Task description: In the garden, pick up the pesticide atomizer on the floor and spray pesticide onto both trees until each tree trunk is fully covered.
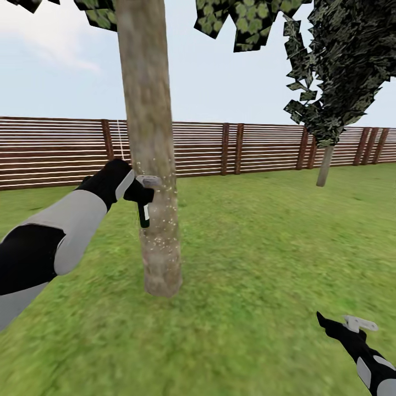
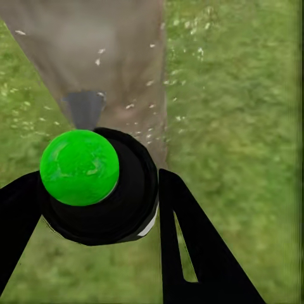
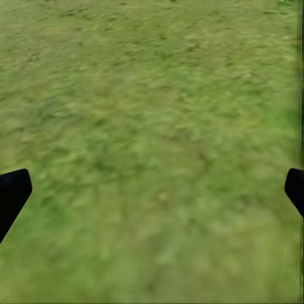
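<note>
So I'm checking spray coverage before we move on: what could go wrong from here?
1. The pale droplets on the tree trunk cluster on its lower half; higher bark may stay uncovered.
2. The left tool holds the pesticide atomizer almost against the trunk, so a small drift could knock it.
3. Only the side facing the robot is being sprayed; the far side cannot be seen.

A fenced garden: lawn [image 1: 264, 264], slatted wooden fence [image 1: 264, 146], trees [image 1: 148, 137].
</note>
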Robot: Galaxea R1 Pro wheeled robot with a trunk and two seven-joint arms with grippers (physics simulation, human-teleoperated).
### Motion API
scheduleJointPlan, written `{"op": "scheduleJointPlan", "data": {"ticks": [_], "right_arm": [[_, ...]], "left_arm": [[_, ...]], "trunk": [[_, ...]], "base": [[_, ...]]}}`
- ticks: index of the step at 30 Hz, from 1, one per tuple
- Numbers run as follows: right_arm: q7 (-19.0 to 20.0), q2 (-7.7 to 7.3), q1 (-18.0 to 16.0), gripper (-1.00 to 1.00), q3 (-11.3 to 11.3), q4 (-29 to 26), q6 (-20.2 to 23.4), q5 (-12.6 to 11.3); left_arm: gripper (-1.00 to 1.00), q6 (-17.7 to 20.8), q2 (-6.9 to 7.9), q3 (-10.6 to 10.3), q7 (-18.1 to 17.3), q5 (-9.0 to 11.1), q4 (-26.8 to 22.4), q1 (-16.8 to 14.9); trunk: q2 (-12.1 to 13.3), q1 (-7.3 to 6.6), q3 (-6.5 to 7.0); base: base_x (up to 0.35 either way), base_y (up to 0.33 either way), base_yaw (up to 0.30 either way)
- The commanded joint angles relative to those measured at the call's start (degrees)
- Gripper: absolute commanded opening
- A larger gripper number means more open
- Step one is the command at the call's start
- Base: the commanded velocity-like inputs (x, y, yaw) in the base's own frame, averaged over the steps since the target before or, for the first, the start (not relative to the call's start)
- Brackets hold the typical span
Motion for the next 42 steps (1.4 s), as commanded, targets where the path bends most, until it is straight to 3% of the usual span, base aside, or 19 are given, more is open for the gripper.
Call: {"op": "scheduleJointPlan", "data": {"ticks": [1,8,12,22,29,34,42], "right_arm": [[0.0,0.0,0.0,1.0,0.0,0.0,0.0,0.0],[0.0,0.0,0.0,1.0,0.0,0.0,0.0,-0.03],[0.0,0.0,0.0,1.0,0.0,0.0,0.0,-0.02],[0.0,0.0,0.01,1.0,0.0,0.02,0.0,-0.02],[-0.04,0.0,0.0,1.0,0.0,0.0,0.0,-0.04],[-0.16,0.0,0.01,1.0,-0.01,0.0,-0.07,-0.08],[-0.18,0.0,0.03,1.0,-0.06,0.0,-0.04,-0.08]], "left_arm": [[-1.0,0.03,0.0,0.0,0.0,-0.01,-0.01,0.0],[-1.0,-0.09,0.58,0.0,-0.01,-0.01,0.69,0.29],[-1.0,-1.41,1.11,-0.08,-0.21,-0.15,9.26,1.02],[-1.0,-15.63,1.23,-0.03,-0.2,-0.19,11.06,16.5],[-1.0,-28.14,1.32,0.0,-0.26,-0.19,11.06,27.88],[-1.0,-35.44,1.34,-0.03,-0.35,-0.27,11.06,31.84],[-1.0,-38.28,1.4,-0.09,-0.35,-0.28,10.97,32.43]], "trunk": [[0.0,0.0,0.0],[0.0,0.0,0.0],[0.0,0.0,0.0],[0.0,0.0,0.0],[0.0,0.0,0.0],[0.0,0.0,0.0],[0.0,0.0,0.06]], "base": [[0.0,-0.325,0.0],[0.0,-0.241,0.0],[0.0,-0.008,0.0],[0.0,0.0,0.0],[0.0,0.0,0.0],[0.0,0.0,0.0],[-0.265,0.0,-0.068]]}}
